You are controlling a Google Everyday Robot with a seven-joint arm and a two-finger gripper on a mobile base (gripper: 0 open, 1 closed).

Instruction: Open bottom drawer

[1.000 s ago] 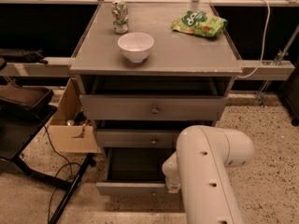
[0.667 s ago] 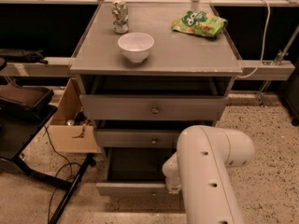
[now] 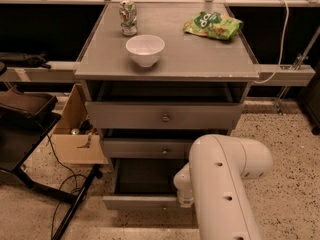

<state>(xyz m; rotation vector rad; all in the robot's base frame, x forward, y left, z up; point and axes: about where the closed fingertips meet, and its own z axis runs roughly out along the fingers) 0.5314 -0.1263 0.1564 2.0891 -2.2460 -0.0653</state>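
Note:
The bottom drawer [image 3: 140, 202] of the grey cabinet is pulled out toward me, and its dark inside [image 3: 145, 176] shows. Its knob is visible. My gripper [image 3: 184, 200] is low at the right end of the drawer's front edge, mostly hidden behind my white arm [image 3: 225, 184], which covers the drawer's right part. The mid-width middle drawer [image 3: 145, 149] and the widest top drawer [image 3: 162, 116] are above it, each with a small round knob.
On the cabinet top [image 3: 200, 59] stand a white bowl [image 3: 145, 50], a can [image 3: 128, 18] and a green chip bag [image 3: 212, 25]. A cardboard box [image 3: 75, 139], a dark chair [image 3: 25, 109] and a black stand leg [image 3: 75, 204] with cables are on the left.

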